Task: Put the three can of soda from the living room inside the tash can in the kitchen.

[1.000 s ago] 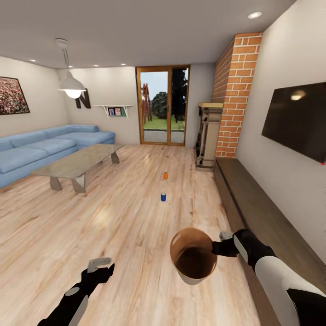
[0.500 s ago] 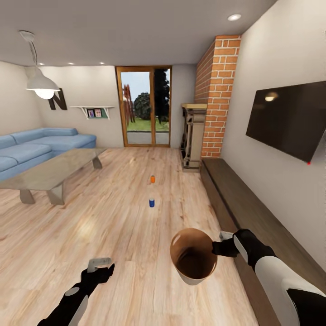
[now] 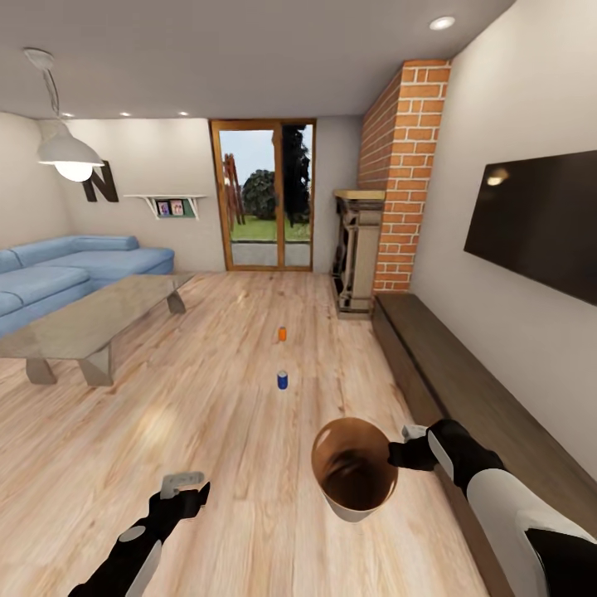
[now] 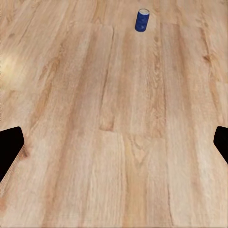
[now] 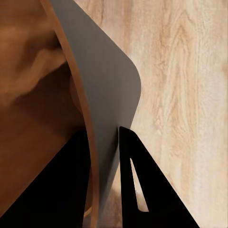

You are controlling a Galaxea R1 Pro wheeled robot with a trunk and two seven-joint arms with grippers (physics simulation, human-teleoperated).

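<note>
Right gripper [image 3: 404, 452] pinches the bin [image 3: 355, 478] by its rim, carried low. Left gripper [image 3: 184, 483] hangs wide open and empty. Blue can [image 3: 282, 380] stands upright on the floor [image 3: 207, 431] ahead, slightly right of the left gripper, orange can [image 3: 282, 333] farther; the left arm looks the freer for it.

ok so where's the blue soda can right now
In the head view the blue can stands upright on the wood floor ahead, nearer than the orange can, beyond the trash can held by the right gripper.

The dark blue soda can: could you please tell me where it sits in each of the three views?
Head view: dark blue soda can standing mid-floor, nearer than the orange can.
Left wrist view: the can near the upper edge, ahead of the open fingers.
Right wrist view: not in it.
Shared landmark: the wood floor.
</note>
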